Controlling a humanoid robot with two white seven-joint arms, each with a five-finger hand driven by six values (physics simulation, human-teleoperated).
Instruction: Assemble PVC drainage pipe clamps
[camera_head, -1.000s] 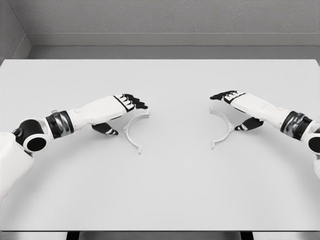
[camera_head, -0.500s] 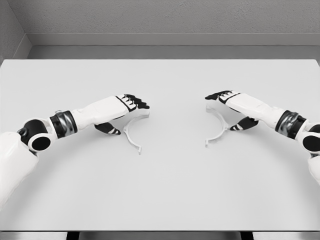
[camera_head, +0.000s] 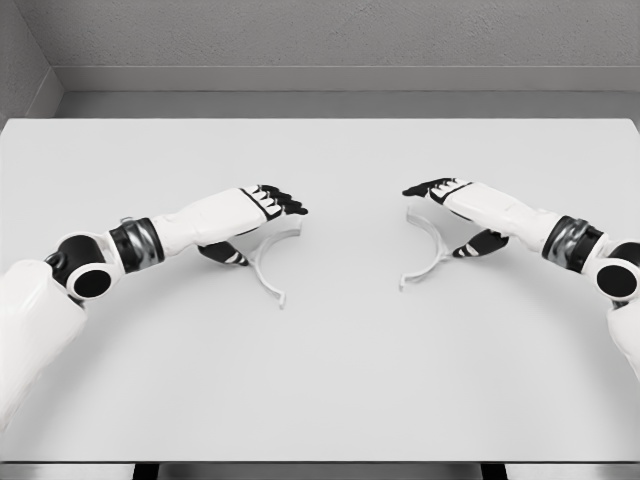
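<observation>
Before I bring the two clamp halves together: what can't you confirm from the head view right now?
- Grip: the left hand covers the top end of the left clamp half; contact is hidden.
- Likewise the right hand over the right clamp half.
- Lifted or resting on the table: unclear from this angle.
- Clamp end details: too small.

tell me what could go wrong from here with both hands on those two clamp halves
1. The left hand and right hand lie over only the far ends of the left clamp half and right clamp half; the thin arcs could pivot or slip out.
2. Both halves lie flat on the table, so fingers may fail to get under them.
3. The halves are apart with open sides facing; uneven pushes could misalign their ends.
</observation>
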